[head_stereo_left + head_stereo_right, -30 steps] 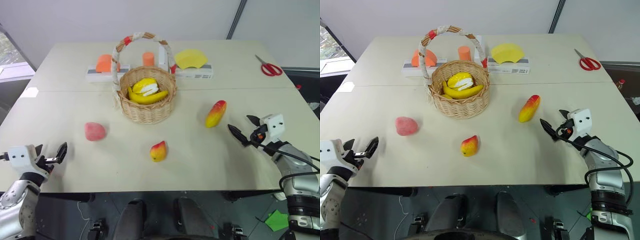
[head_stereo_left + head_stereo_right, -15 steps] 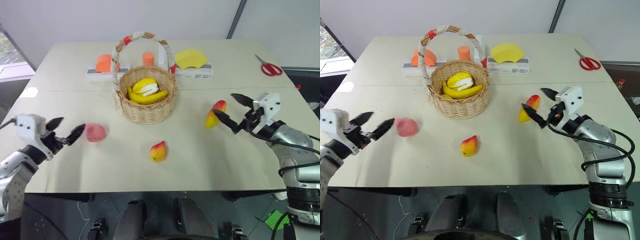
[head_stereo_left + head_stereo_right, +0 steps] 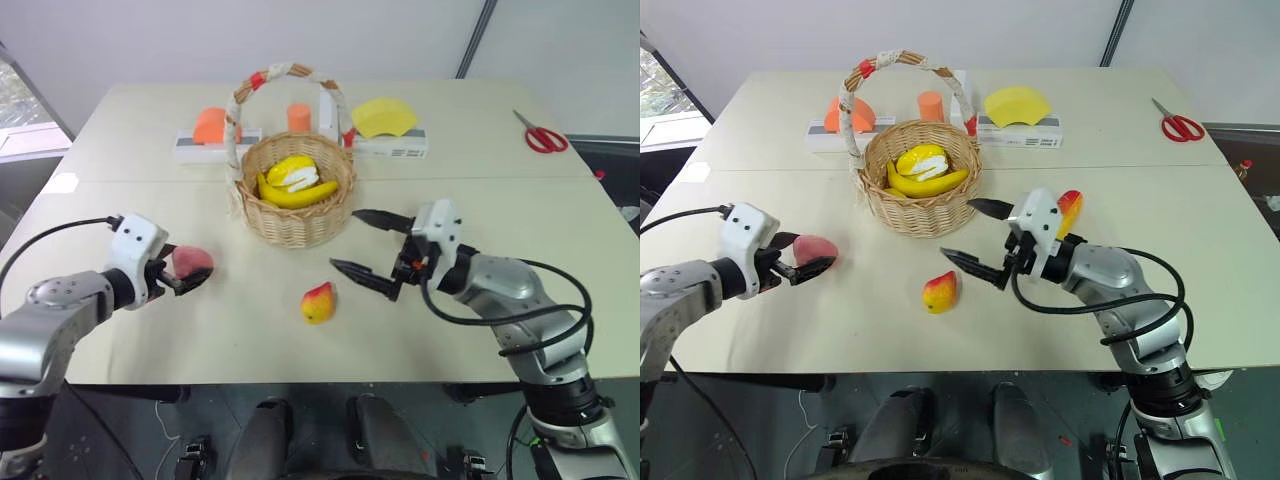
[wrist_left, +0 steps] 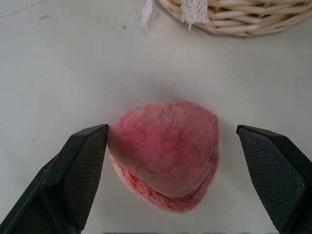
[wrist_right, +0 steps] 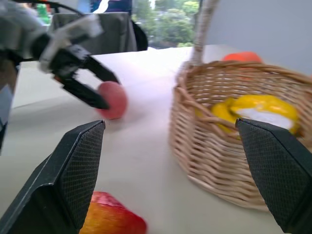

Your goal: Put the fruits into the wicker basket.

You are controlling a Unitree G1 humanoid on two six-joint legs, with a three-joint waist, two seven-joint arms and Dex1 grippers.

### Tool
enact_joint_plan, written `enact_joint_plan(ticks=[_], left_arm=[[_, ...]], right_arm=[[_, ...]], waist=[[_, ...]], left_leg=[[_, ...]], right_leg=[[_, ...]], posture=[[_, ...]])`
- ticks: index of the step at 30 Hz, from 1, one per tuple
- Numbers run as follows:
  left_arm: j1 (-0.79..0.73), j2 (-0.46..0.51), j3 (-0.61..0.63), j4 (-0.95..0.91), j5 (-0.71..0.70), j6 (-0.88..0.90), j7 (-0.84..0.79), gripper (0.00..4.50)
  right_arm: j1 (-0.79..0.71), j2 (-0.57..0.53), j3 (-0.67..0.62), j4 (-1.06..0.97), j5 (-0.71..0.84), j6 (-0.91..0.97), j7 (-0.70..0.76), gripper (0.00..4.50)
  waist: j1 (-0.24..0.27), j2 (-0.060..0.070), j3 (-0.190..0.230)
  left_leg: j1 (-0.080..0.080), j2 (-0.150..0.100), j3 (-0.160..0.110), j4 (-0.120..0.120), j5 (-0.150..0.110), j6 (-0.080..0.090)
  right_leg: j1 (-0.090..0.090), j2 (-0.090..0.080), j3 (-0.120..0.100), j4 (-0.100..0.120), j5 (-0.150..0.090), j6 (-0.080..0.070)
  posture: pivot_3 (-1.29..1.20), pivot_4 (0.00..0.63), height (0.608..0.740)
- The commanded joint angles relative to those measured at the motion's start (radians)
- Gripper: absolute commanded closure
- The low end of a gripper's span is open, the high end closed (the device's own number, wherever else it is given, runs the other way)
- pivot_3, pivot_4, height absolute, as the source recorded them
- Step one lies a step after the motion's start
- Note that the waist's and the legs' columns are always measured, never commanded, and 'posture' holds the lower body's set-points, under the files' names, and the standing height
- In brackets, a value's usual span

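Note:
The pink peach [image 3: 190, 262] lies on the table left of the wicker basket [image 3: 300, 228]. My left gripper [image 3: 188, 264] is open, and in the left wrist view its fingers [image 4: 83, 161] stand on either side of the peach [image 4: 165, 151]. The small yellow-red pear [image 3: 317, 302] lies in front of the basket. My right gripper [image 3: 350, 240] hangs open just right of the pear, pointing left toward the basket, with nothing between its fingers. The mango [image 3: 1070, 205] lies behind the right hand.
A yellow-and-white banana bunch [image 3: 295, 185] fills the basket, under its tall arched handle [image 3: 285, 75]. Orange foam shapes [image 3: 208, 126] and a yellow one [image 3: 381, 117] stand on white bases behind it. Red scissors [image 3: 541, 133] lie at the far right.
My left gripper moved right and forward until its fingers straddled the peach. My right gripper swung left, past the mango, to the space between the basket and the pear.

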Motion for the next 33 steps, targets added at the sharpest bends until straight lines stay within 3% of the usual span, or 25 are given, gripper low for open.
enact_joint_plan(ticks=[1,4,9,11,15,20,24,30,31,33], left_arm=[[-0.043,-0.012,-0.042,0.021,0.039,0.015,0.003,0.00],[-0.059,-0.015,-0.060,0.036,0.061,0.018,-0.002,0.00],[-0.074,-0.030,-0.038,0.061,0.075,-0.007,-0.003,1.68],[-0.076,-0.028,-0.008,0.051,0.065,-0.017,-0.012,1.88],[-0.103,-0.046,0.112,-0.046,-0.054,-0.017,-0.059,1.88],[-0.336,-0.136,0.039,-0.143,-0.135,0.048,0.001,1.88],[-0.548,-0.297,-0.178,0.004,0.022,0.023,0.101,1.88],[-0.651,-0.366,-0.311,0.205,0.159,-0.076,0.071,1.88],[-0.662,-0.378,-0.308,0.230,0.160,-0.086,0.063,0.87],[-0.671,-0.387,-0.304,0.250,0.167,-0.103,0.044,0.06]], right_arm=[[-0.005,0.015,0.017,-0.032,-0.021,-0.030,-0.001,0.03],[0.002,0.020,0.022,-0.029,-0.032,-0.040,0.000,0.03],[0.023,0.028,0.026,-0.029,-0.046,-0.058,0.001,0.00],[0.032,0.031,0.026,-0.028,-0.050,-0.065,0.003,0.00],[0.050,0.027,0.015,-0.012,-0.063,-0.085,0.009,0.00],[0.040,0.025,0.002,0.045,-0.085,-0.118,0.019,0.00],[0.018,0.029,0.007,0.086,-0.108,-0.131,0.016,0.00],[-0.004,-0.005,0.011,0.051,-0.128,-0.103,0.023,0.00],[-0.007,-0.018,0.014,0.039,-0.134,-0.099,0.030,0.00],[-0.013,-0.053,0.027,0.008,-0.144,-0.087,0.052,0.00]], waist=[[-0.002,0.000,0.000],[-0.003,0.000,0.000],[-0.001,0.000,0.000],[-0.002,0.000,0.000],[-0.002,-0.001,0.000],[0.012,-0.002,0.000],[0.006,-0.002,0.000],[-0.021,-0.002,0.001],[-0.021,-0.002,0.001],[-0.022,-0.002,0.001]], left_leg=[[0.000,0.000,0.000,0.000,0.000,0.000],[0.000,0.000,0.000,0.000,0.000,0.000],[0.000,0.000,0.000,0.000,0.000,0.000],[0.000,0.000,0.000,0.000,0.000,0.000],[0.000,0.000,0.000,0.000,0.000,0.000],[-0.002,-0.002,-0.003,0.002,0.000,0.000],[-0.001,-0.003,-0.003,0.002,0.000,0.000],[-0.001,-0.002,0.000,0.001,0.000,0.000],[-0.001,-0.001,0.000,0.001,0.001,-0.001],[-0.001,-0.001,0.000,0.001,0.001,-0.001]], right_leg=[[0.000,0.000,0.000,0.000,0.000,0.000],[-0.001,0.000,0.000,0.000,0.000,0.000],[-0.001,0.000,0.000,0.000,0.000,0.000],[-0.001,0.000,0.000,0.000,0.000,0.000],[-0.001,0.000,0.000,0.000,0.000,0.000],[0.001,-0.002,-0.002,0.000,0.000,0.000],[0.002,0.000,-0.003,0.000,0.001,0.002],[-0.002,0.004,0.000,0.002,0.001,0.001],[-0.003,0.004,0.000,0.002,0.001,0.001],[-0.003,0.004,0.000,0.003,0.001,0.001]], posture=[[0.00,0.150,0.740],[0.00,0.150,0.740],[0.00,0.150,0.740],[0.00,0.150,0.740],[0.00,0.150,0.740],[0.00,0.150,0.740],[0.00,0.150,0.740],[0.00,0.150,0.740],[0.00,0.150,0.740],[0.00,0.150,0.740]])
